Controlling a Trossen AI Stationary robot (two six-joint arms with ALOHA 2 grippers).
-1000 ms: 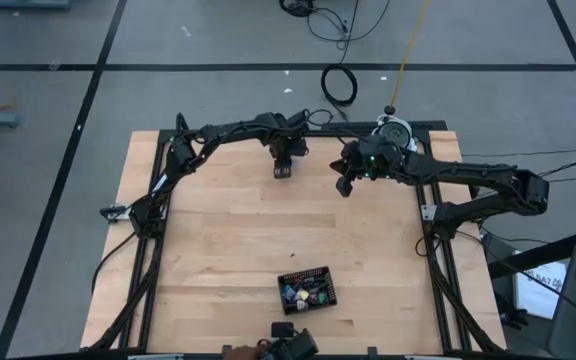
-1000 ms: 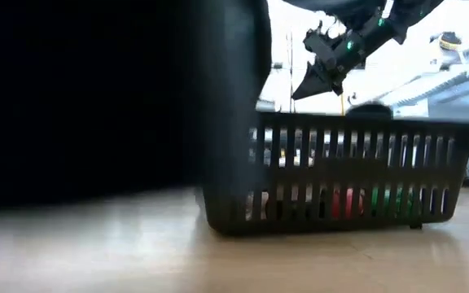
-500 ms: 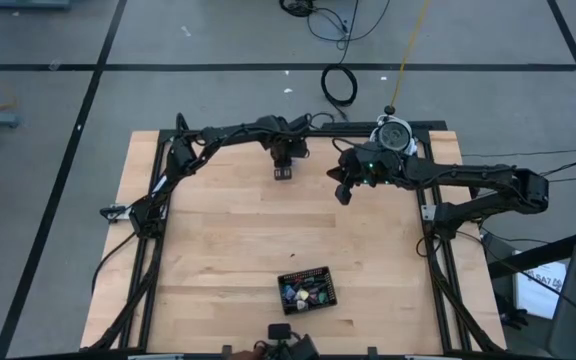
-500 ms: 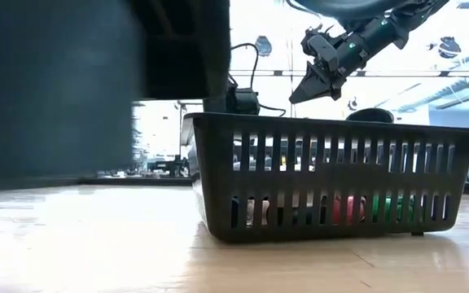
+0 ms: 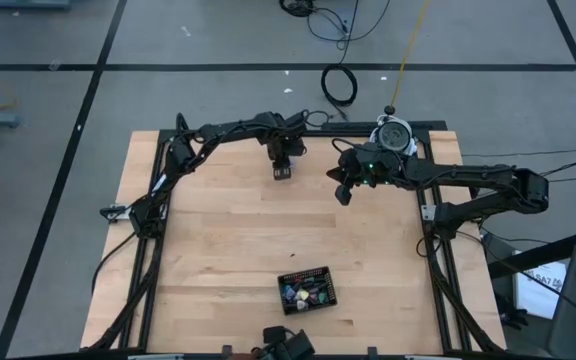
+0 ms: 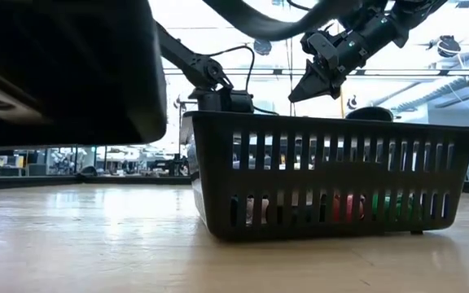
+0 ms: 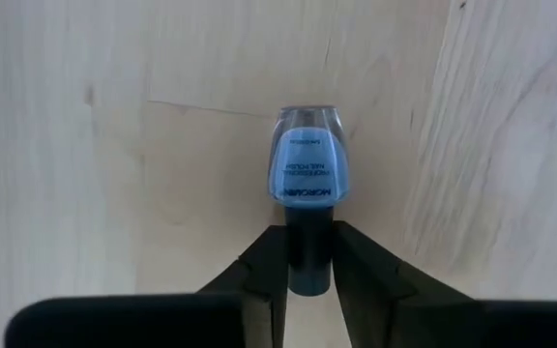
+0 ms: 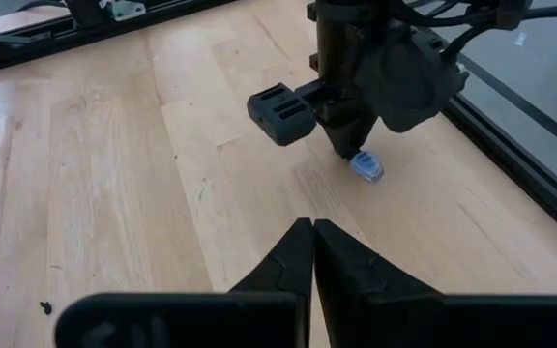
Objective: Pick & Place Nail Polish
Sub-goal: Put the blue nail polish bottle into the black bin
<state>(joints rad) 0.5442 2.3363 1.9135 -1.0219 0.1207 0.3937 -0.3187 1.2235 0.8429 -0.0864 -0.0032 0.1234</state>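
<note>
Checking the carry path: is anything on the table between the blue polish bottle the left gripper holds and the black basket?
Nothing visible: the left gripper pinches the blue bottle by its cap at the table's far edge, and only bare wood lies between it and the basket.

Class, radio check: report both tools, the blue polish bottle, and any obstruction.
Left tool shut on blue polish bottle by its cap, at the table's far edge. Right tool shut, empty, nearby. Nothing in the way.

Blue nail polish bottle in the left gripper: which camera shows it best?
Left wrist view: the blue bottle is mid-frame, its dark cap between the left gripper fingers. Right wrist view shows it small; the high and low views don't show it.
</note>
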